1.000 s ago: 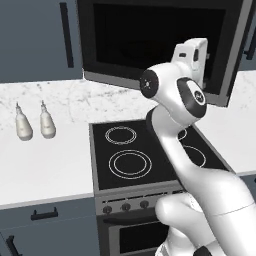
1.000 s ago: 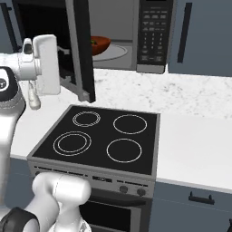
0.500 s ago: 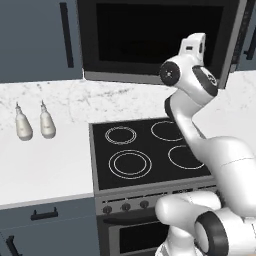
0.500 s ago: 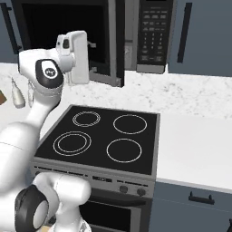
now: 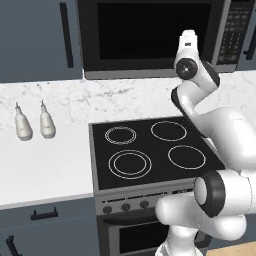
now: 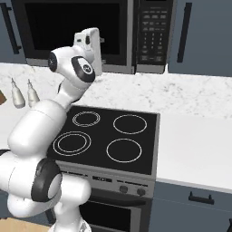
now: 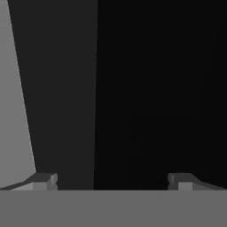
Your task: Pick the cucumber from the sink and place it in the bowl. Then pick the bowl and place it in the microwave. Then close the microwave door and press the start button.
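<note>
Two pale bottles [image 5: 33,121] stand side by side on the white counter [image 5: 45,170], far left of the black stove [image 5: 150,150] with its four ring burners. Above the stove, on the far wall, hangs the microwave [image 5: 165,37]: a large black box. Its door [image 5: 150,35], a wide black panel with a dark glass window covering most of the front, sits almost shut, still slightly ajar. The keypad [image 6: 152,31] runs down the right side in rows of small grey buttons. The white arm reaches up from the near side, with the gripper [image 7: 113,181] right in front of the door near its right edge. In the hand view its two dark fingertips stand wide apart, gripping nothing, facing the dark glass. Grey-blue cupboards [image 6: 204,36] flank the microwave.
</note>
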